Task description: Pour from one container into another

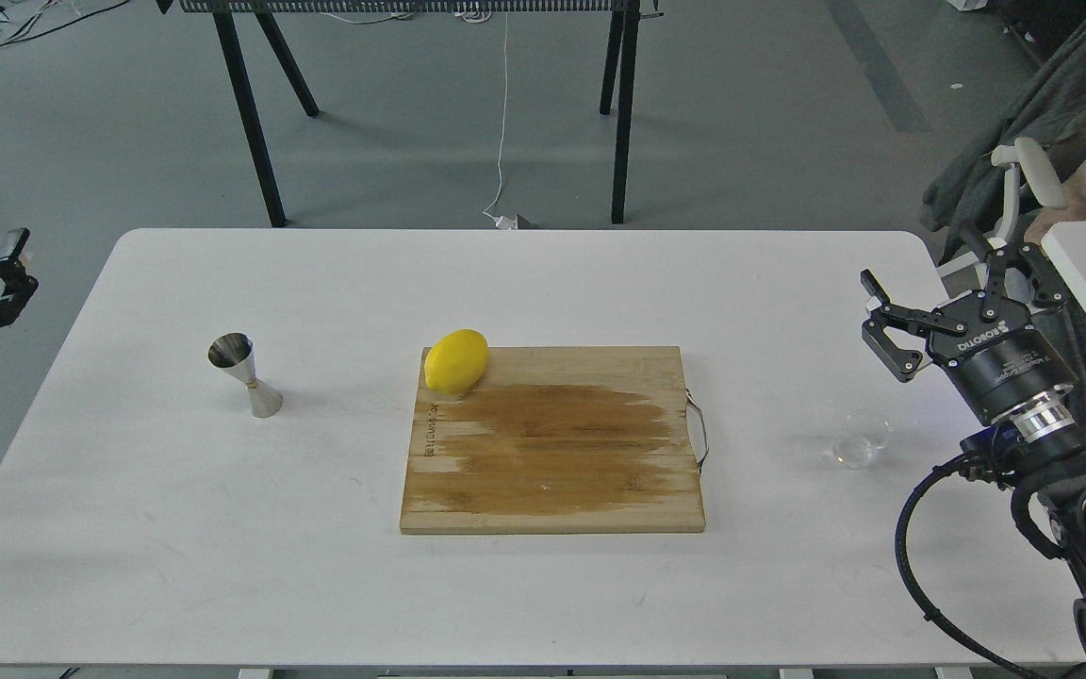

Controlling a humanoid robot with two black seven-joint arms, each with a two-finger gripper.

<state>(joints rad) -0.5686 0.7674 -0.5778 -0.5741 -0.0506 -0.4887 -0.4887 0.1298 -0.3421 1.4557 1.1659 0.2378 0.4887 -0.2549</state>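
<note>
The small clear glass cup (862, 439) stands on the white table (222, 528) at the right, just right of the cutting board. Far across the table, on its left part, the shiny steel hourglass jigger (243, 374) stands upright. My right gripper (925, 273) hovers open above and slightly right of the cup, its fingers pointing up and left with nothing between them. My left gripper (10, 273) hangs at the left edge of the view, off the table and well left of the jigger, and its fingers look spread.
A wooden cutting board (552, 443) with a metal handle on its right side lies in the middle of the table. A yellow lemon (456, 360) rests on its far left corner. Black table legs stand behind, and a chair with cloth sits at the right.
</note>
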